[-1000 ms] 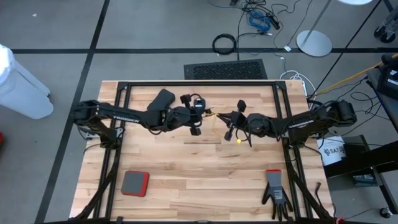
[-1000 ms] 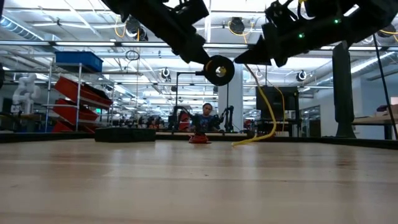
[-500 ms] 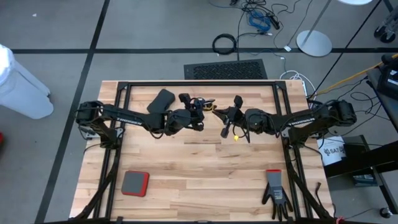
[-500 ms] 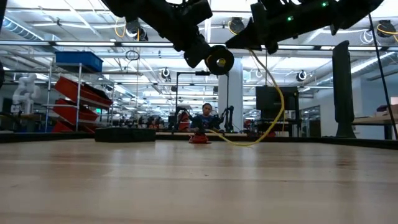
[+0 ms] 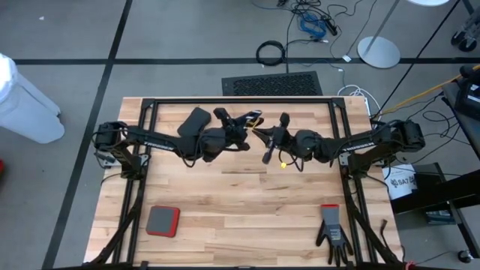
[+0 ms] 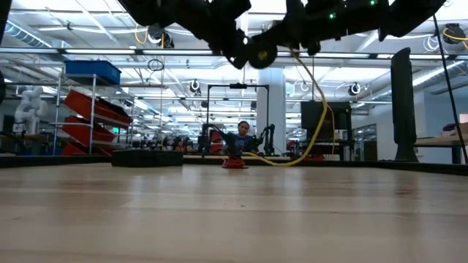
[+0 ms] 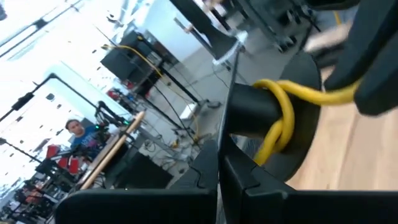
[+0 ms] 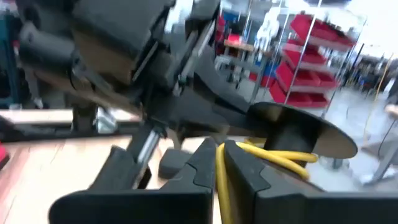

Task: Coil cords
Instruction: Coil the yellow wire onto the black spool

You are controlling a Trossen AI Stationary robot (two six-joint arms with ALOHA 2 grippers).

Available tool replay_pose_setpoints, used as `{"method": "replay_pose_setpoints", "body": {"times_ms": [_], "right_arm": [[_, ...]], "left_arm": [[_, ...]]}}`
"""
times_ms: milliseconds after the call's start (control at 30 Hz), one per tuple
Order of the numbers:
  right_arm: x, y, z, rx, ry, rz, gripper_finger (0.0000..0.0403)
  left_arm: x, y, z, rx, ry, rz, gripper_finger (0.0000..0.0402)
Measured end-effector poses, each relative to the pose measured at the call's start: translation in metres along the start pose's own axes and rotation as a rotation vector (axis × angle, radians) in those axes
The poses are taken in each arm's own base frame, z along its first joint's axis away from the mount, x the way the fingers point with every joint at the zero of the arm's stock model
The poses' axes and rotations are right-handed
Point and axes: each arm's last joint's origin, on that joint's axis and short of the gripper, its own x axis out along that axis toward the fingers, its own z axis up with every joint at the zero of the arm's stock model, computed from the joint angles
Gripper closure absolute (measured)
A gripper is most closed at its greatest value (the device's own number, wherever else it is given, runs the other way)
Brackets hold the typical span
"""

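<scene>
Mid-wind: the left gripper [image 5: 241, 132] clamps the black reel [image 7: 273, 118] while the right gripper [image 8: 221, 163], just beside it, pinches the yellow cord [image 7: 283, 109], another wrap likely next.

Yellow cord [image 6: 316, 109] wound round black reel [image 7: 273, 121], held aloft mid-table; tail hangs down to tabletop.

The table [image 5: 240, 202] is pale planked wood with a smooth, faintly shiny finish. The yellow cord [image 7: 283, 106] looks like smooth, glossy plastic, wound on a matt black plastic reel [image 7: 261, 118]. The frame [image 5: 240, 101] around the table is matt black metal. The glove [image 5: 332, 232] looks like dark knitted cloth.
</scene>
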Motion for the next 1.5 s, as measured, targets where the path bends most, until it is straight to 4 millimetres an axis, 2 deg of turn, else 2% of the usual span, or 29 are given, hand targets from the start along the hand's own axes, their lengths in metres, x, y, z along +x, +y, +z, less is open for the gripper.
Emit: {"method": "replay_pose_setpoints", "body": {"times_ms": [167,467,1500], "right_arm": [[-0.001,-0.002,0.012,-0.055,-0.118,-0.022,0.0389],[-0.001,-0.006,0.018,-0.171,-0.167,-0.050,0.0389],[-0.001,-0.007,0.019,-0.379,-0.179,-0.079,0.0389]], "left_arm": [[0.003,0.010,0.007,-0.122,-0.096,0.030,0.0401],[0.007,0.019,0.011,-0.366,-0.206,-0.004,0.0401],[0.014,0.026,0.013,-1.037,-0.362,-0.362,0.0401]]}}
